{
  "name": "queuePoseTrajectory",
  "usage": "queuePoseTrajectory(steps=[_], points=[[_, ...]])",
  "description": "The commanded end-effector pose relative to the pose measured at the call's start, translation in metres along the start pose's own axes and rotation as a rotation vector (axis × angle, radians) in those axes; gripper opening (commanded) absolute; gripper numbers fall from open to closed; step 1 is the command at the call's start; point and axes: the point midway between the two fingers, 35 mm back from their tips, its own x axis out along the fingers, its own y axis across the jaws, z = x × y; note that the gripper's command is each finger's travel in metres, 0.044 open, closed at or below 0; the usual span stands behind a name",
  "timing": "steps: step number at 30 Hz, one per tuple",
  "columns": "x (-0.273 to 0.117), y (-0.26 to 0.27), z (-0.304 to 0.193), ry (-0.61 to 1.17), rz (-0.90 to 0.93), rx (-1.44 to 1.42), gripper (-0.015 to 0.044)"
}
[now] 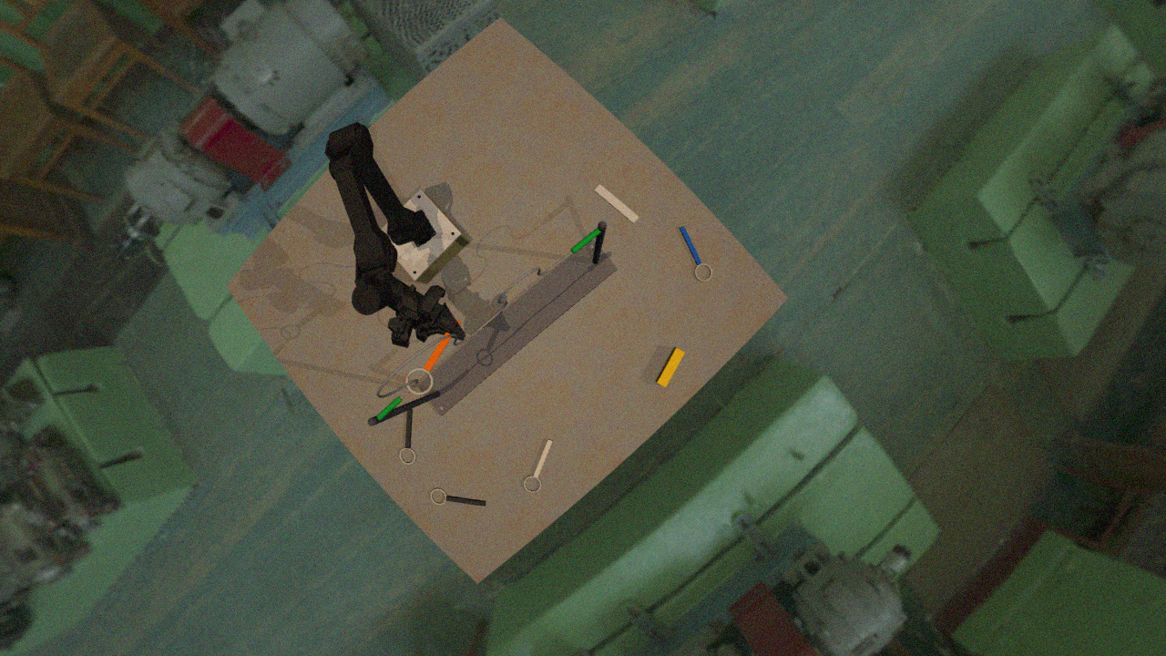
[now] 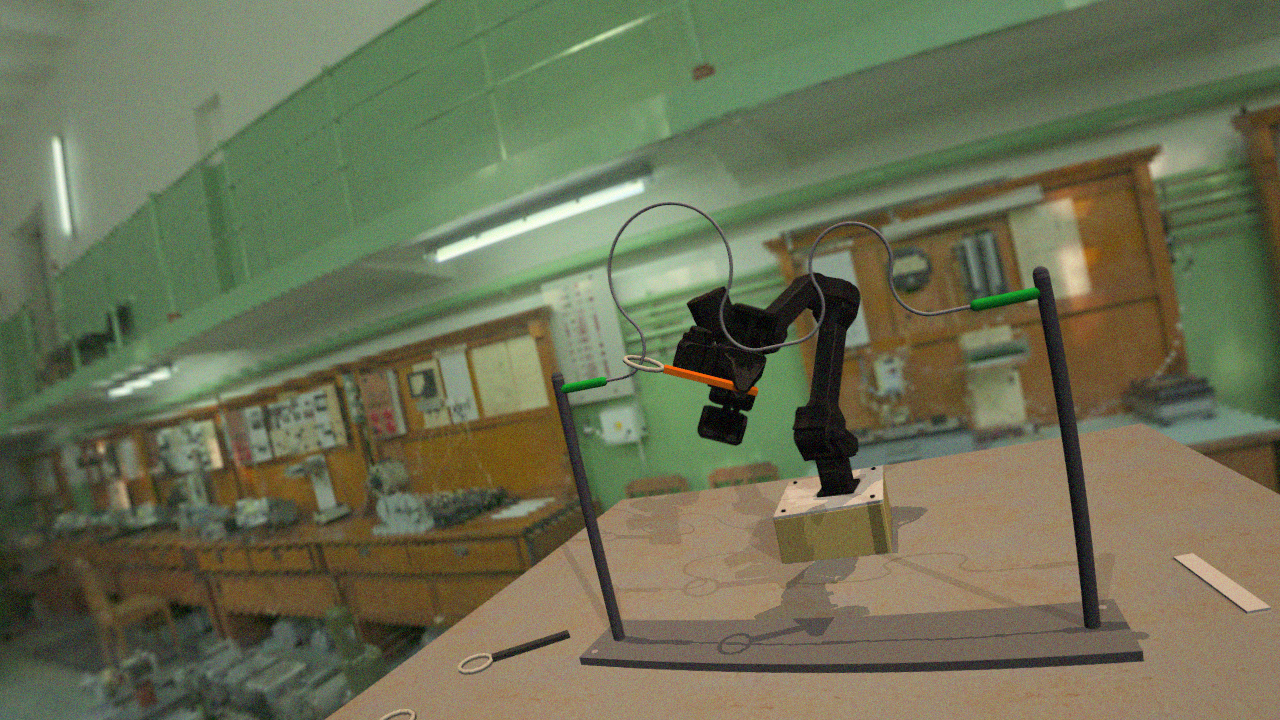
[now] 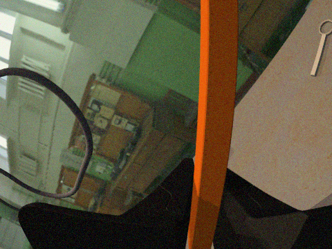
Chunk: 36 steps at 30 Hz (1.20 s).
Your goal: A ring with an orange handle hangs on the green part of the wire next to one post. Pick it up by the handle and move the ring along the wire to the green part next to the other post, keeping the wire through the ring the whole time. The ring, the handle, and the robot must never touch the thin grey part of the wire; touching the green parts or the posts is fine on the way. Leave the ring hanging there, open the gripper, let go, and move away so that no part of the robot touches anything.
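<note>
My gripper (image 1: 458, 333) (image 2: 748, 385) (image 3: 197, 167) is shut on the far end of the orange handle (image 1: 437, 353) (image 2: 698, 377) (image 3: 217, 104). The pale ring (image 1: 419, 394) (image 2: 640, 369) is nearly flat, around the grey wire (image 2: 669, 204) (image 3: 87, 131) at its first bend. It is just above and inward of the left green part (image 1: 388, 408) (image 2: 584, 385), by the left post (image 2: 586, 510). Whether it touches the wire cannot be told. The other green part (image 1: 586, 240) (image 2: 1005, 299) joins the right post (image 2: 1065, 429).
The base plate (image 1: 570, 289) (image 2: 984, 642) lies under the wire. Wire loops rise near my wrist. Several ring tools lie about, with dark (image 1: 466, 500) (image 2: 532, 646), white (image 1: 543, 458) (image 3: 318, 57) and blue (image 1: 690, 244) handles. A yellow block (image 1: 670, 366) and white strip (image 1: 616, 202) (image 2: 1220, 582) also lie there.
</note>
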Motion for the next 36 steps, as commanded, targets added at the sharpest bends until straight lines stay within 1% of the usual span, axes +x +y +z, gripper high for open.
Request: queuePoseTrajectory(steps=[1,19,23,29,36], points=[[-0.004,0.01,0.003,0.008,0.02,0.011,-0.015],[-0.018,0.031,0.006,0.114,0.073,0.141,-0.015],[-0.024,0.042,0.009,0.153,0.107,0.212,-0.015],[-0.026,0.058,0.014,0.159,0.155,0.32,-0.015],[-0.028,0.067,0.017,0.162,0.178,0.381,-0.015]])
